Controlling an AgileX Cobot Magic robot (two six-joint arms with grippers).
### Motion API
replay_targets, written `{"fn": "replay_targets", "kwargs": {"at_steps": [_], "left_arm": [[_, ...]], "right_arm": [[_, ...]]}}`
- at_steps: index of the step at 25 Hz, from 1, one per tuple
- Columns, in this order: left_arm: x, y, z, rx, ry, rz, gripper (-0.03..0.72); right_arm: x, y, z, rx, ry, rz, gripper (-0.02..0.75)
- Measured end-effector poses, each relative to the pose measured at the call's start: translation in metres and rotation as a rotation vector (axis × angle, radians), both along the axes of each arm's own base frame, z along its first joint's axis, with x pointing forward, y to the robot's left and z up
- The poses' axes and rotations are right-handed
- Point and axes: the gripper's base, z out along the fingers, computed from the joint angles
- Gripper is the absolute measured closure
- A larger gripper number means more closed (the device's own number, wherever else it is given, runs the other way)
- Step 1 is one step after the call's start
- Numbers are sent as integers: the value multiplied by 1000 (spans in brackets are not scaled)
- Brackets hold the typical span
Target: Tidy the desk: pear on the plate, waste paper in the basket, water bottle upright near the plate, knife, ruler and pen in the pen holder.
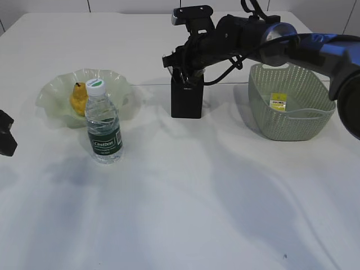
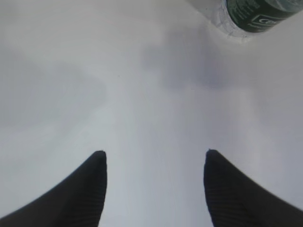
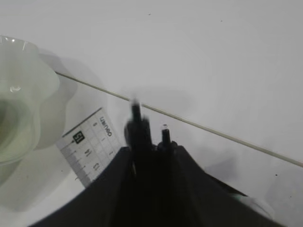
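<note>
Right gripper (image 1: 188, 76) sat over the black box-shaped pen holder (image 1: 187, 101), jaws' state unclear; left gripper (image 2: 154, 163) hung with its jaws released above the white desk (image 2: 94, 71).

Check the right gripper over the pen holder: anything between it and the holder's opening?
Yes. The right gripper sits directly above the pen holder, with a dark slim item and the ruler already at the holder's mouth.

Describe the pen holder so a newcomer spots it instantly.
Find the green basket on the right of the white table; just left of it stands the pen holder, under the right gripper. It is the only black, boxy upright thing; the bottle and plate are clear.
</note>
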Motion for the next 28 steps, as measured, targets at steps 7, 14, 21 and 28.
{"fn": "replay_targets", "kwargs": {"at_steps": [7,14,21,28], "left_arm": [[0,0,0,0,0,0,232],[0,0,0,0,0,0,232],[0,0,0,2,2,-1,232],[0,-1,0,-8,4,3,232]], "right_arm": [[-6,-2,19,-3,19,12,470],[-27,-6,60,-24,104,55,465],[-72,-22,132,-72,225,48,465],[-132,-57,229,-150,139,-88,465]]}}
